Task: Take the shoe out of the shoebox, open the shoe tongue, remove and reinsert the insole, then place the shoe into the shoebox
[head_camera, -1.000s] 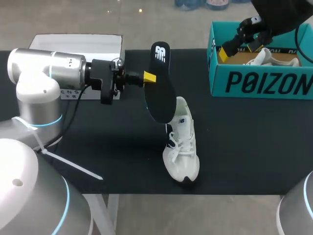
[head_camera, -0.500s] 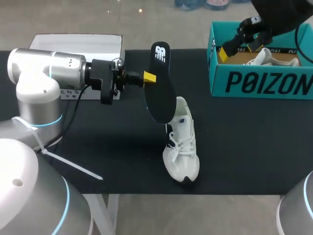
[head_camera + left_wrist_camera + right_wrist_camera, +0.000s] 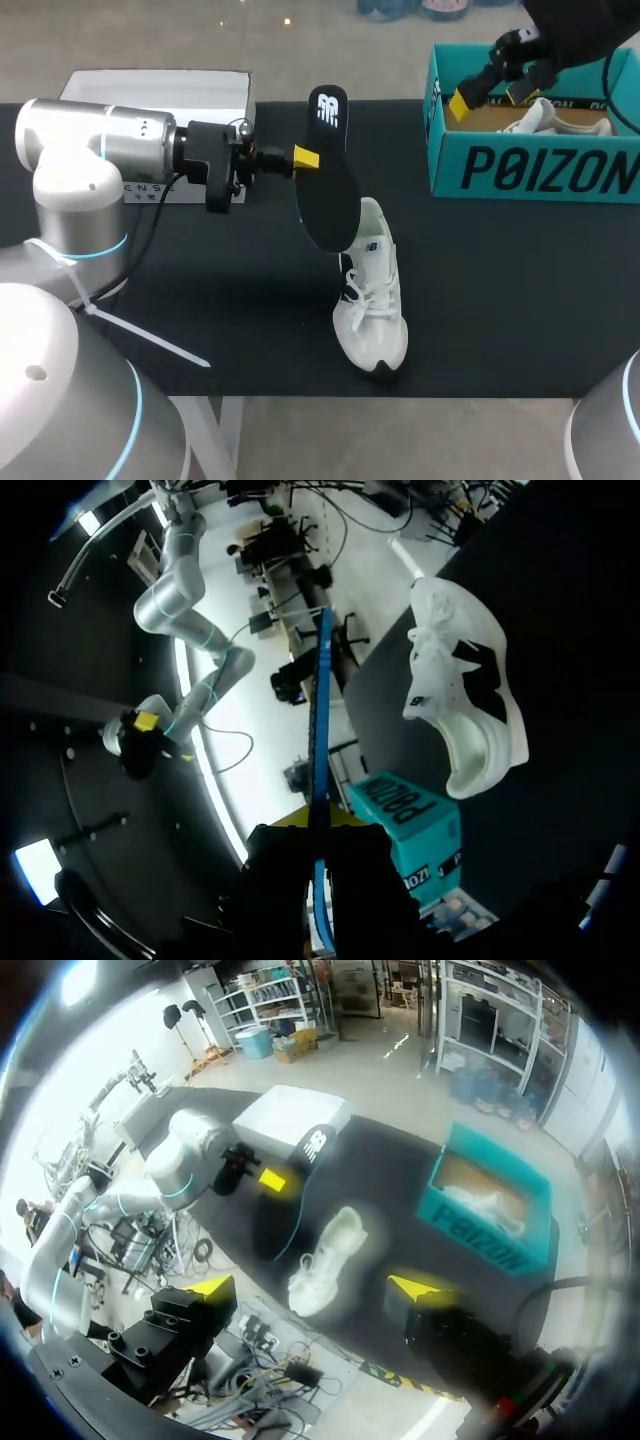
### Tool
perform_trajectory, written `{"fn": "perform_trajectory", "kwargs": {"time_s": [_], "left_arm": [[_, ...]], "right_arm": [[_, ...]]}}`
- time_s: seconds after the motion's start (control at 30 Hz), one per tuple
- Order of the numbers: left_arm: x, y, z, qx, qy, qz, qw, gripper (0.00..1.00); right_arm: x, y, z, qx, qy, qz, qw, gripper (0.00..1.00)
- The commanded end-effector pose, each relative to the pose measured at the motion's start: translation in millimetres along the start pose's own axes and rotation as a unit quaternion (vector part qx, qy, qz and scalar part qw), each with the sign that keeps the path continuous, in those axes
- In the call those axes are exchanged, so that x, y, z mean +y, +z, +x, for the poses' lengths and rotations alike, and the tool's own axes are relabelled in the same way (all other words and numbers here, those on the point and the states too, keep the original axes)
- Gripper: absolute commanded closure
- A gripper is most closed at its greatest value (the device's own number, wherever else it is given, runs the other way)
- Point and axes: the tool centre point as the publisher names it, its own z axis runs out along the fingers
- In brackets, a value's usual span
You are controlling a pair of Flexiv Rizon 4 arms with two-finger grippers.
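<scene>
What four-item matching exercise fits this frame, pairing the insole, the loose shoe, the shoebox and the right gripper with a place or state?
Things:
1. insole
2. shoe
3. shoebox
4. right gripper

Places or states:
A. open, holding nothing
B. resting on the black table
C. clamped in the left gripper
D. at the table's far right, with another white shoe inside

Pairs: 1-C, 2-B, 3-D, 4-A

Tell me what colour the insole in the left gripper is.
The insole is black with a white logo; head view shows it best.
</scene>
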Motion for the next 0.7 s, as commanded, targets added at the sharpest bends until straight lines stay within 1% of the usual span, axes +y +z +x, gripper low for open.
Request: {"fn": "perform_trajectory", "kwargs": {"time_s": [0.03, 0.07, 0.1, 0.13, 0.27, 0.5, 0.6, 0.7], "left_arm": [[0.0, 1.0, -0.1, 0.000, 0.001, -0.001, 1.000, 1.00], [0.0, 1.0, -0.1, 0.000, 0.001, -0.001, 1.000, 1.00], [0.0, 1.0, -0.1, 0.000, 0.001, -0.001, 1.000, 1.00], [0.0, 1.0, -0.1, 0.000, 0.001, -0.001, 1.000, 1.00], [0.0, 1.0, -0.1, 0.000, 0.001, -0.001, 1.000, 1.00], [0.0, 1.0, -0.1, 0.000, 0.001, -0.001, 1.000, 1.00], [0.0, 1.0, -0.1, 0.000, 0.001, -0.001, 1.000, 1.00], [0.0, 1.0, -0.1, 0.000, 0.001, -0.001, 1.000, 1.00]], "right_arm": [[-19.6, 15.0, -39.2, 0.154, 0.024, -0.051, 0.987, 0.00], [-21.6, 17.6, -42.0, 0.172, 0.028, -0.057, 0.983, 0.00], [-25.0, 23.8, -47.8, 0.203, 0.034, -0.062, 0.977, 0.00], [-27.4, 28.7, -50.4, 0.222, 0.035, -0.061, 0.973, 0.00], [-34.7, 46.5, -56.3, 0.280, 0.041, -0.069, 0.957, 0.00], [-40.5, 70.1, -59.8, 0.351, 0.063, -0.093, 0.930, 0.00], [-40.2, 78.3, -60.9, 0.369, 0.070, -0.098, 0.921, 0.00], [-38.9, 88.1, -60.6, 0.373, 0.077, -0.098, 0.919, 0.00]]}}
